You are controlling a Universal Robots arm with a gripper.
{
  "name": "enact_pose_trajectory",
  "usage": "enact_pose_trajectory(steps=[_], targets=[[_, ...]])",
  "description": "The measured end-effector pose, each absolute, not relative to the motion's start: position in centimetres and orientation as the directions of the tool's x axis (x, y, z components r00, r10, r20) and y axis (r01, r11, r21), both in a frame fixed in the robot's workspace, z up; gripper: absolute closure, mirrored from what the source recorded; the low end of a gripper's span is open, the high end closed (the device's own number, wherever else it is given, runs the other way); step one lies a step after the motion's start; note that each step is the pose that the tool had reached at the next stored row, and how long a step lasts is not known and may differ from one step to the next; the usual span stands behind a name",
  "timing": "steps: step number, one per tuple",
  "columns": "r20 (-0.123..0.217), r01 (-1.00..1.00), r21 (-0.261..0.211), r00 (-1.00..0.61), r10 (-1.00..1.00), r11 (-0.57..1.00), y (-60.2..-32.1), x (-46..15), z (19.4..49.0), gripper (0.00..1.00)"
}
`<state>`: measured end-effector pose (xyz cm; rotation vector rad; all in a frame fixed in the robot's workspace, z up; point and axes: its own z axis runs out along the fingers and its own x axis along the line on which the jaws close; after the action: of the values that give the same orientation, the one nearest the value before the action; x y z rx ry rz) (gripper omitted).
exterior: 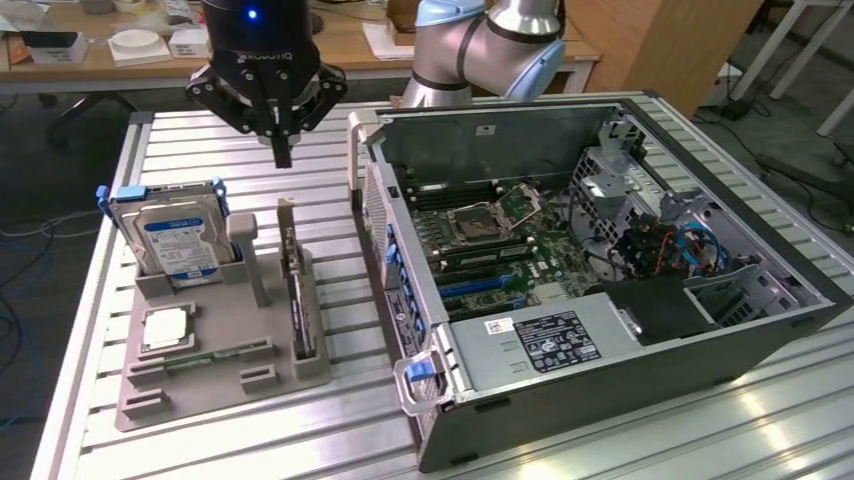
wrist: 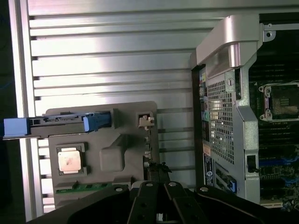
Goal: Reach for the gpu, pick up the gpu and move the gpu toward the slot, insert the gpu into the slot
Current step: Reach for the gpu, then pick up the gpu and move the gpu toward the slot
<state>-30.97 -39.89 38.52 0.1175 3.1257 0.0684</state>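
Hovering above the gpu's (exterior: 296, 290) far end, the gripper (exterior: 282, 158), fingers (exterior: 280, 135) clenched and empty; gpu standing on edge in a grey holder (exterior: 200, 385) on the bench (exterior: 200, 450).

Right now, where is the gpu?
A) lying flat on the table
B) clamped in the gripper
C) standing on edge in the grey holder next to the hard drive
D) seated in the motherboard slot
C: the gpu stands on edge in the grey holder, with the shut, empty gripper above it and not touching.
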Motion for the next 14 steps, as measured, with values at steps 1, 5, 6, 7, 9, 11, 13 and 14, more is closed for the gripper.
enact_pose_trajectory(steps=[1,5,6,7,9,11,13,14], targets=[[-0.011,0.075,0.044,-0.997,0.075,0.996,-39.89,-31.07,38.52,0.90],[-0.010,0.075,0.044,-0.997,0.075,0.996,-39.89,-31.47,38.50,0.90],[-0.010,0.075,0.044,-0.997,0.075,0.996,-39.89,-31.57,38.49,0.90],[-0.010,0.075,0.044,-0.997,0.075,0.996,-39.89,-31.67,38.49,0.90],[-0.010,0.075,0.044,-0.997,0.075,0.996,-39.89,-31.75,38.48,0.90],[-0.010,0.075,0.044,-0.997,0.075,0.996,-39.89,-31.76,38.48,0.90],[-0.010,0.075,0.044,-0.997,0.075,0.996,-39.89,-31.76,38.49,0.90],[-0.010,0.075,0.044,-0.997,0.075,0.996,-39.88,-31.76,38.49,0.90]])
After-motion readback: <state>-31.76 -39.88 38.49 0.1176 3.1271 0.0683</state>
